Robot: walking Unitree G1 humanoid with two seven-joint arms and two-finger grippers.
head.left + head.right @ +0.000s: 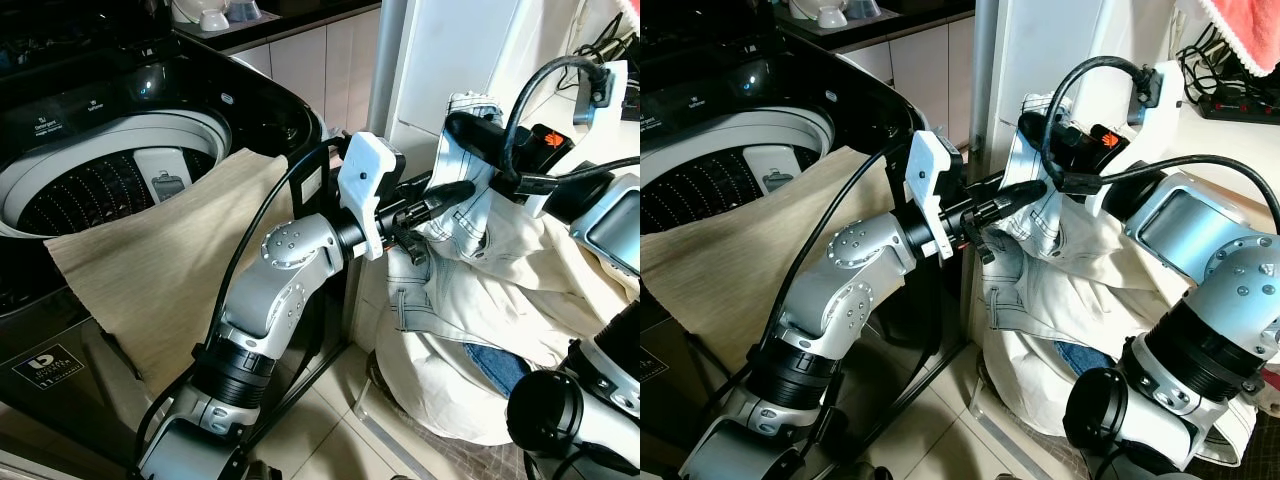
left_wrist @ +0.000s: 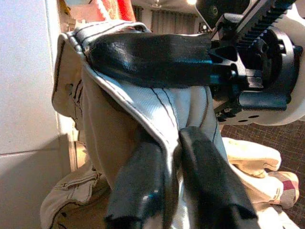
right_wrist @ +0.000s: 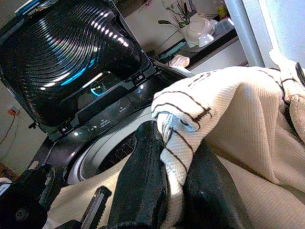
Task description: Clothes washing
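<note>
Upper left: an open top-loading washing machine [image 1: 200, 95], its drum [image 1: 95, 190] partly covered by a beige cloth [image 1: 160, 270] draped over the front rim. Centre right: cream jeans [image 1: 470, 250] lifted above a heap of laundry [image 1: 500, 365] at lower right. The left gripper [image 2: 171, 157] is clamped on a seam of the jeans; the right gripper [image 3: 174, 181] pinches their waistband. A white cabinet [image 1: 450, 50] stands behind.

I'm seeing the washer drum [image 1: 110, 185] lying open at ten o'clock, but a beige cloth [image 1: 165, 255] is draping over its near rim, and the cream trousers [image 1: 480, 270] are crowding my three o'clock.
</note>
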